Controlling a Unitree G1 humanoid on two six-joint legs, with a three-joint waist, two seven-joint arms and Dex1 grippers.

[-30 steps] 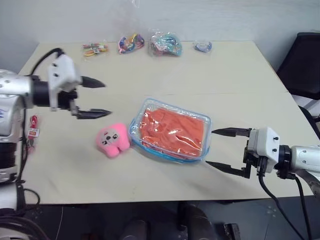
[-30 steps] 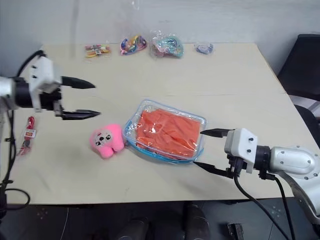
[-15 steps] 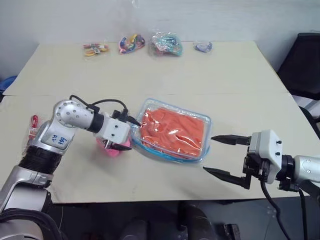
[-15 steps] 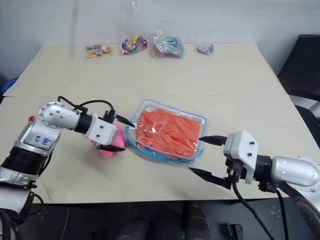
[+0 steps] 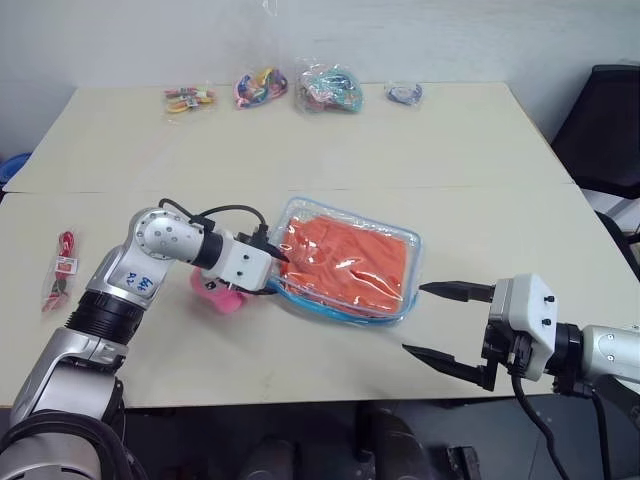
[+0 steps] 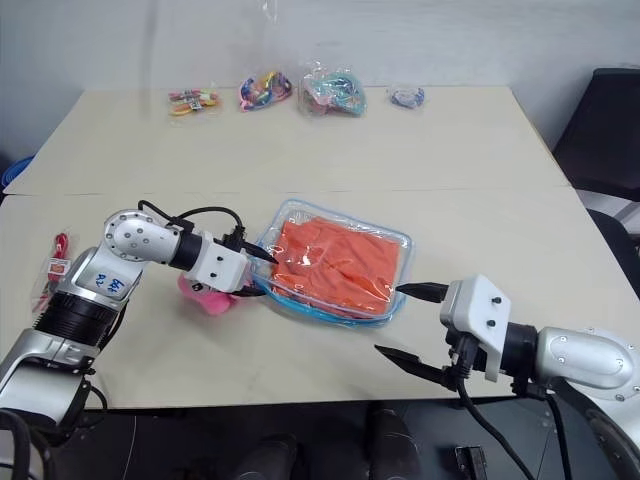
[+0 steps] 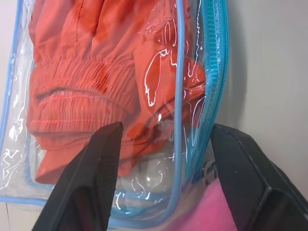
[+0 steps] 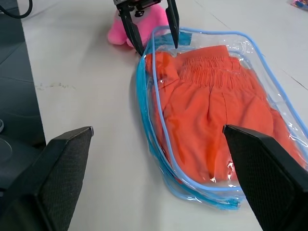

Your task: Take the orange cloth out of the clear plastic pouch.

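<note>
- Orange cloth [image 5: 345,262] lies inside the clear plastic pouch [image 5: 400,303] — left gripper [image 5: 274,272] straddles its near-left corner, fingers parted, not clamped.
- Right gripper [image 5: 436,322] hangs spread wide, just beside the pouch's opposite end.

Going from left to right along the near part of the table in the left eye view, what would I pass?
Red packet → pink plush toy → left hand at the pouch's end → clear plastic pouch holding the orange cloth → right hand, standing open.
</note>
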